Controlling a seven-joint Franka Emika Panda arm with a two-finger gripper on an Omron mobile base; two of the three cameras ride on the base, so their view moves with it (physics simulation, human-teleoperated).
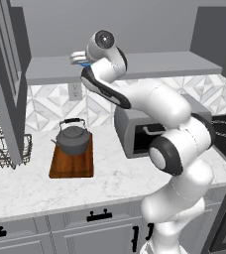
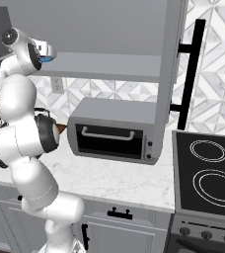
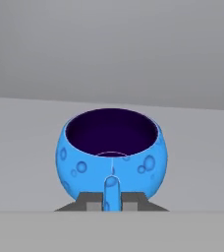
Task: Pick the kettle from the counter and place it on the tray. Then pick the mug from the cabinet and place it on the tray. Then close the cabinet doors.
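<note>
1. In the hand view, the mug (image 3: 112, 152) sits upright on the cabinet (image 3: 192, 147) shelf, its dark inside showing. Its handle stands between the two fingers (image 3: 90, 202), which close in on either side, pinching it.
2. In the left base view, the gripper (image 1: 78, 58) reaches onto the cabinet shelf, with a sliver of blue just beside it. The kettle (image 1: 73, 138) rests on the tray (image 1: 71, 163), which lies on the bench (image 1: 110, 183) near a wire rack (image 1: 6, 151).
3. The right base view shows the open cabinet door (image 2: 169, 74) with its black bar handle, a toaster oven (image 2: 115, 131) and a stovetop (image 2: 208, 173). The arm hides most of the tray here.
</note>
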